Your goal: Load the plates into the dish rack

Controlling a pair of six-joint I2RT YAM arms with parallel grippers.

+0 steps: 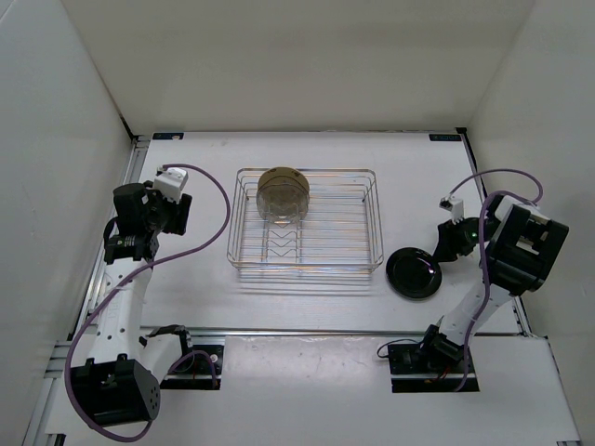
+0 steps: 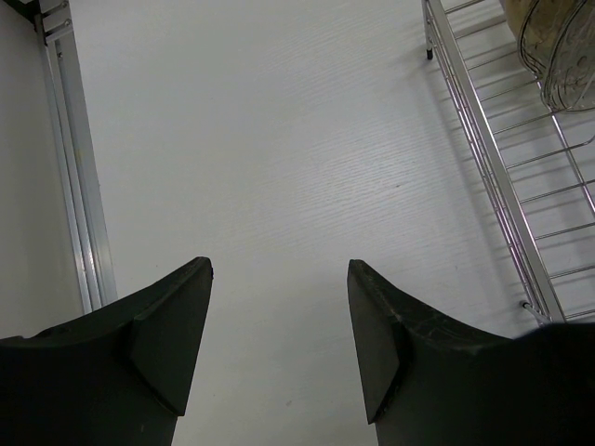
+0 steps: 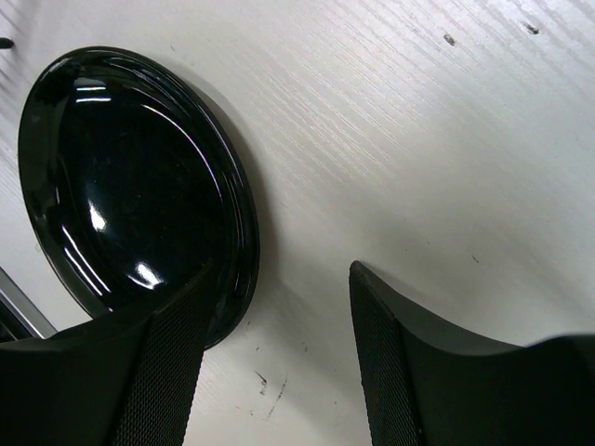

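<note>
Plainly, the left gripper [image 2: 279, 268] is hanging with its fingers spread wide and holding nothing, over bare table [image 2: 279, 139] at nine o'clock of the dish rack [image 1: 325, 237]. Inside the rack, a cluster of plates [image 1: 282, 193] is standing on edge toward eleven o'clock. A tan one and a translucent one are showing, and I cannot tell how many are packed there. The black plate [image 1: 413, 272] is lying flat on the table at four o'clock of the rack, outside it. The right gripper [image 3: 281, 268] is hovering beside it, fingers parted and empty. One finger is overlapping the plate's rim at two o'clock and the other is over bare table. The trouble, I judge, is sitting here: the rim is lying low and glossy, so closing fingers are risking a skid off it or a shove that sends the plate away. A weak pinch is risking a drop against the rack's wire wall or the standing plates.
</note>
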